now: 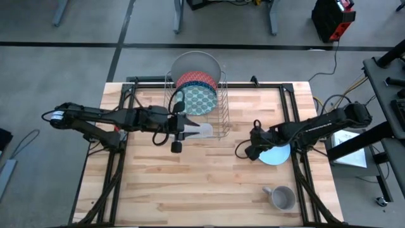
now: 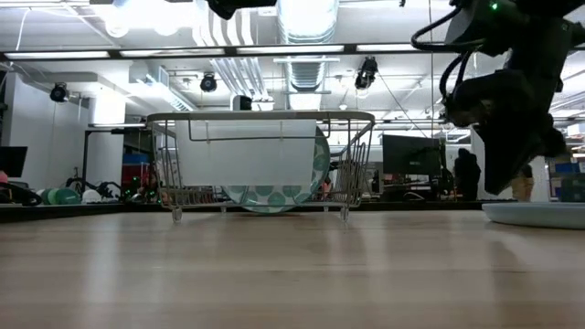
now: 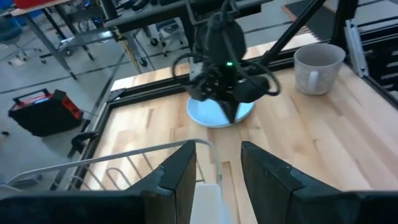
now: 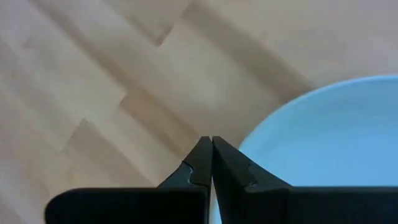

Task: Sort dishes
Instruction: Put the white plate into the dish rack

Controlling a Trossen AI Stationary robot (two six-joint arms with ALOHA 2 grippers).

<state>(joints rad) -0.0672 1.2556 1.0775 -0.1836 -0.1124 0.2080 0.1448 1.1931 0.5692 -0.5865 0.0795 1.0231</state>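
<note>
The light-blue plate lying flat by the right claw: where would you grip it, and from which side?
Grip the raised rim of the light-blue plate, on its edge toward the table's middle. It lies flat on the table, so only the rim offers a pinch. The right claw, shut, already sits at that edge; the mug stands apart, leaving the approach probably free.

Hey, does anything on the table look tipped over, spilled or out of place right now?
Nothing stands out. Three plates stand on edge in the rack, the light-blue plate lies flat by the right gripper, and the mug sits upright. No spills or damage visible.
</note>
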